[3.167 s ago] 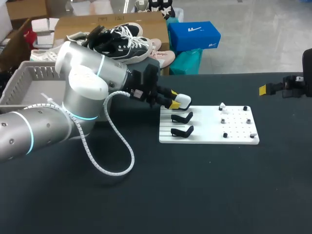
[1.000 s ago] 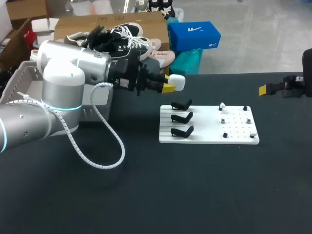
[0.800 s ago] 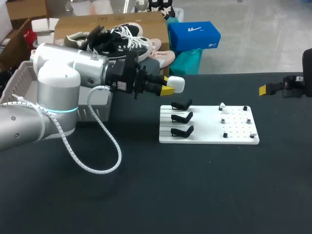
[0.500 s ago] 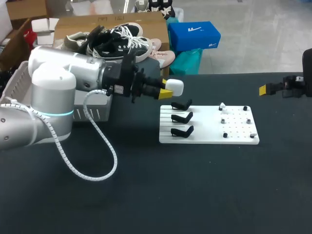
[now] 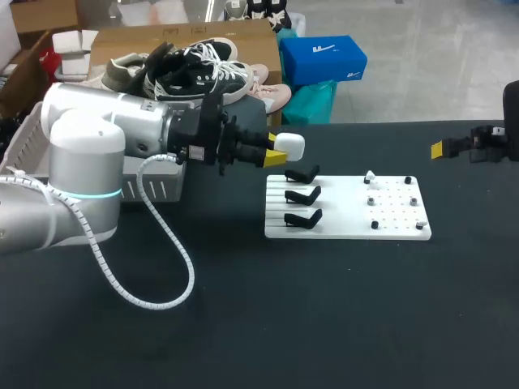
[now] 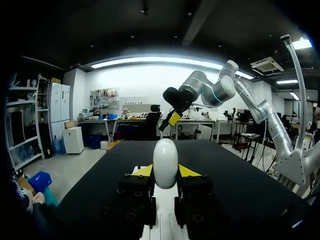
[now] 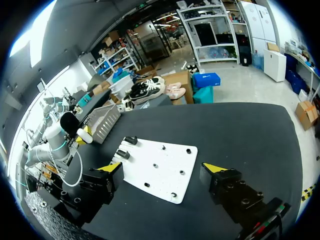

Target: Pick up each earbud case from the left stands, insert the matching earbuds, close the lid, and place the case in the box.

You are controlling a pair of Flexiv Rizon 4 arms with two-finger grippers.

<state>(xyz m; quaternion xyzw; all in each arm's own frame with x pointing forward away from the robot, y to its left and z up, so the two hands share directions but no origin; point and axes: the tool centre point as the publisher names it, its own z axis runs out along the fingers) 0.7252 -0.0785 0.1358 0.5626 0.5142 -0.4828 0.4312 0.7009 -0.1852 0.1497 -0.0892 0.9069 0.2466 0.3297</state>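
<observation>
White and rounded, the earbud case sits clamped between the two yellow-tipped fingers of the left pincer, held up off the black desk. It hangs just past the far left corner of the white board, close above the rearmost of the three black stands that line the board's left edge. From the left wrist camera the case stands on end in that pincer, a finger pressed to each side and its rounded end poking out beyond the tips. Whether its lid is shut I cannot tell.

The left arm lies level across the front of the grey slatted box, which rests at the desk's far left. Small dark pegs dot the board's right half, with one small white earbud in the far row.

The right pincer is well off at the desk's far right edge. Its own camera shows its fingers spread wide with nothing between them, and the board lying on the desk ahead.
</observation>
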